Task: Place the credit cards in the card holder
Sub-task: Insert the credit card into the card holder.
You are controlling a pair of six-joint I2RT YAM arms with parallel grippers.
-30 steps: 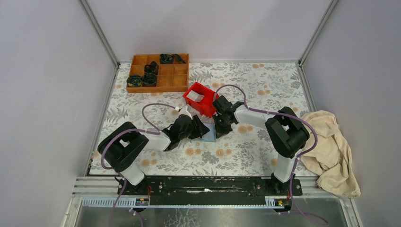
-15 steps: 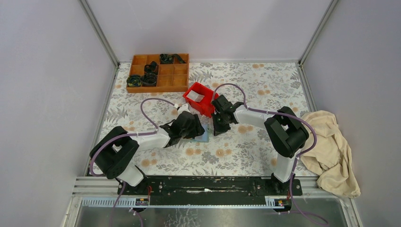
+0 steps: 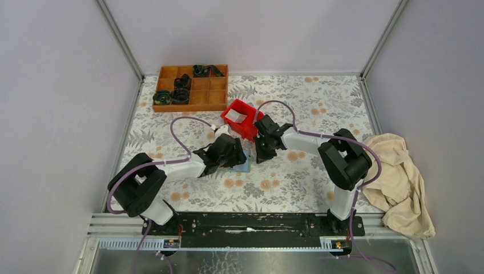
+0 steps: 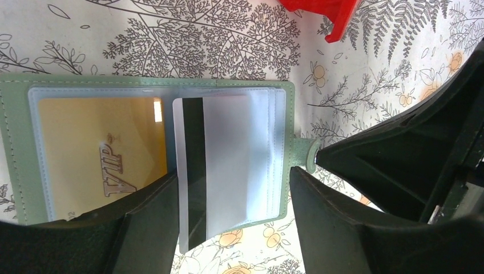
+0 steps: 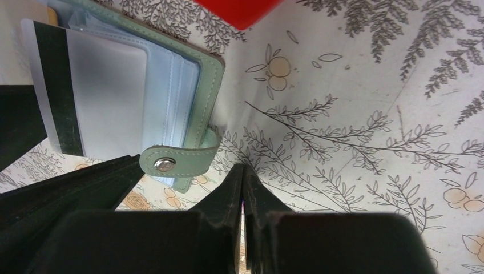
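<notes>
Fern-and-blossom printed cloth covers the table (image 3: 319, 97) inside a pale-walled enclosure, where two black-and-white robot arms meet over an open card holder (image 4: 142, 81). Its sage-green cover, stitched along the edge, lies flat on the print near a red plastic bin (image 3: 242, 119), with clear glossy pockets facing up.

A yellow-tan card (image 4: 85, 154) lettered "VIP" sits fully inside the pocket of one half. A whitish card (image 4: 225, 154) with a black magnetic stripe along one long edge rests partly in the pockets of the other half, one end jutting past the holder's rim.

The left gripper (image 4: 233, 188) hangs over that card with its broad matte-black jaws spread wide, one to each side. The jaw on the strap side stands clear of the card. The other lies so close to the striped edge that contact cannot be judged.

The right gripper (image 5: 244, 185) has its two tapered fingers pressed together, their tip beside the holder's small rounded closure strap (image 5: 182, 155). The strap carries a silvery metal snap (image 5: 164, 165) and curls off the holder's side. Whether the tip presses on it cannot be told.

At the table's far left corner sits a brown wooden compartment tray (image 3: 211, 97) holding round black parts (image 3: 162, 97). A crumpled beige cloth (image 3: 399, 177) lies off the right edge.
</notes>
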